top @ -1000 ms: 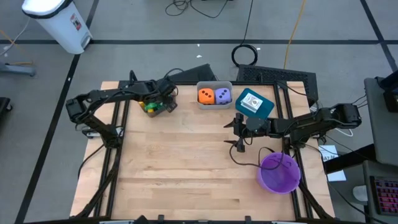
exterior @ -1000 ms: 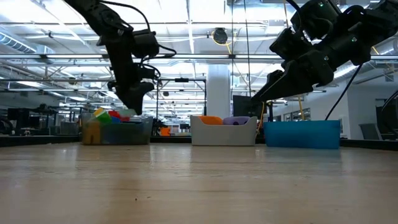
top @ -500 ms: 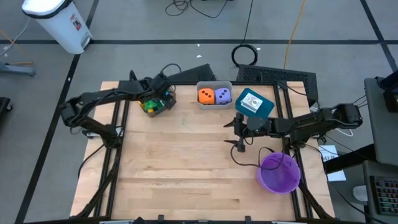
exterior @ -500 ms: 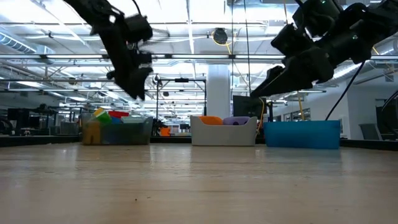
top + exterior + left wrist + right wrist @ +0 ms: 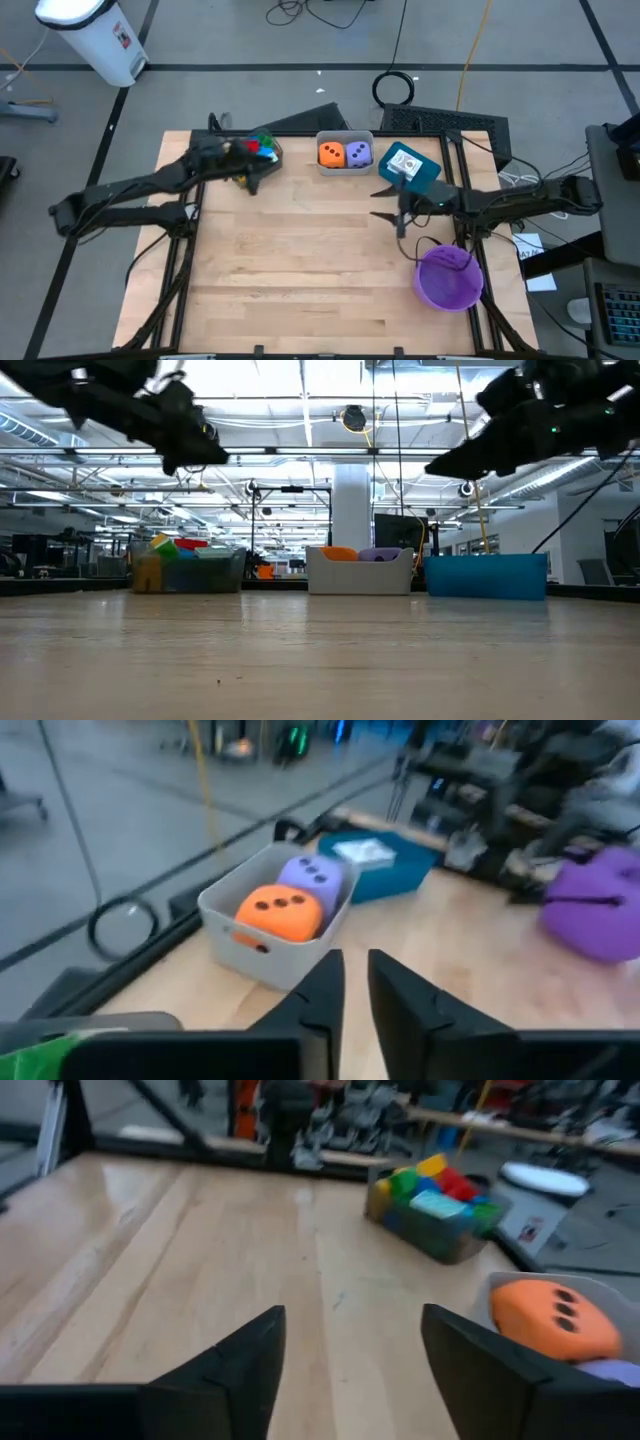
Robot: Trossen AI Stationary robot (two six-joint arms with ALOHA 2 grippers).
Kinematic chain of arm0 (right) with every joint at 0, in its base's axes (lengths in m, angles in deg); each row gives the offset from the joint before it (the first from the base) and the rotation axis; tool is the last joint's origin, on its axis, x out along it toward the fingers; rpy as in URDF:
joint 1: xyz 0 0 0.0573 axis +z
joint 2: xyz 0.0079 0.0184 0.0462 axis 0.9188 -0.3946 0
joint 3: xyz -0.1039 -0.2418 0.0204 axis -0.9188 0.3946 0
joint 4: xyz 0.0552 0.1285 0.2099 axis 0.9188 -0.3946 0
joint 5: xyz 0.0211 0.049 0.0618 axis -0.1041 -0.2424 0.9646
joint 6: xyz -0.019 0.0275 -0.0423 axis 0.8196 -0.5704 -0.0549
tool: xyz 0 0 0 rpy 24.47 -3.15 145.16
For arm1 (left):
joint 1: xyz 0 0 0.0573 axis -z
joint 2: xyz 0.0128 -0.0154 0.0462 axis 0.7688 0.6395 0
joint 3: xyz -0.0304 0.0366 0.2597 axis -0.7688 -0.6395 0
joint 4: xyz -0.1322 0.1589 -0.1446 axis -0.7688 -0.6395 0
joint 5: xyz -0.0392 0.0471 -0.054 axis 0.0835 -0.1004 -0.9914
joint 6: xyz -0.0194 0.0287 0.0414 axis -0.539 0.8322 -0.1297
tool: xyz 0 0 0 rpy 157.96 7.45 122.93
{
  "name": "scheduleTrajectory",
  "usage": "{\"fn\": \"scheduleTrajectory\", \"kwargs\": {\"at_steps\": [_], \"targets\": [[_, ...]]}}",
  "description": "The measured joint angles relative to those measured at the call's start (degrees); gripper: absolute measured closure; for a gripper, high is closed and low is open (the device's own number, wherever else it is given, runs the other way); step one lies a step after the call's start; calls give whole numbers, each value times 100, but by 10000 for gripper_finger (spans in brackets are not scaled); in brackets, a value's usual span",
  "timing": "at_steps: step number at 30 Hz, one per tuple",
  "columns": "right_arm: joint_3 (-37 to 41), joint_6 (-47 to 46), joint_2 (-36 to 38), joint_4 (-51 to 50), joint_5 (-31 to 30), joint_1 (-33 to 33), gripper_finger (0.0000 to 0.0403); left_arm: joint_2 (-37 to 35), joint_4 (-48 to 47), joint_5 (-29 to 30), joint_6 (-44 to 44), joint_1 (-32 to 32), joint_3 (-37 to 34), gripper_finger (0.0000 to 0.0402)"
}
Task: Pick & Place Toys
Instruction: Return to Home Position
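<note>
Both arms pulled back from the bins, nothing held.
The left gripper, fingers nearly together and empty, has left the blocks just beyond it. The right gripper, about half open, has retreated beside the teal bin and its card. The orange die and purple die sit between the grippers. The wooden table stands in a brightly lit hall.

Table: dark bin, grey bin, teal bin, purple bowl

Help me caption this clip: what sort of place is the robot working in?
Probably a big robotics lab or workshop hall: a high ceiling with strip lights and beams, and a concrete floor with taped lines and loose cables around the wooden table.
</note>
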Motion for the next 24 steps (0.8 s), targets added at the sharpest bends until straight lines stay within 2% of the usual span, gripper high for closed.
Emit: {"fn": "scheduleTrajectory", "kwargs": {"at_steps": [5, 9, 13, 19, 24], "targets": [[352, -270, 1222, -101, 20, -201, 234, -1323, 327, -200, -19, 0, -646, 376], [412, -287, 1988, -550, 17, -247, 260, -2009, 470, -208, -11, 0, -1031, 392], [564, -334, 2456, -600, 1, -249, 278, -2366, 723, -215, -43, 0, -1515, 398], [894, -373, 2990, -447, -11, -249, 294, -2609, 2311, -226, -310, 0, -2531, 373], [973, -388, 3238, -620, -20, -249, 307, -2655, 2289, -460, -263, 0, -2572, 359]]}}
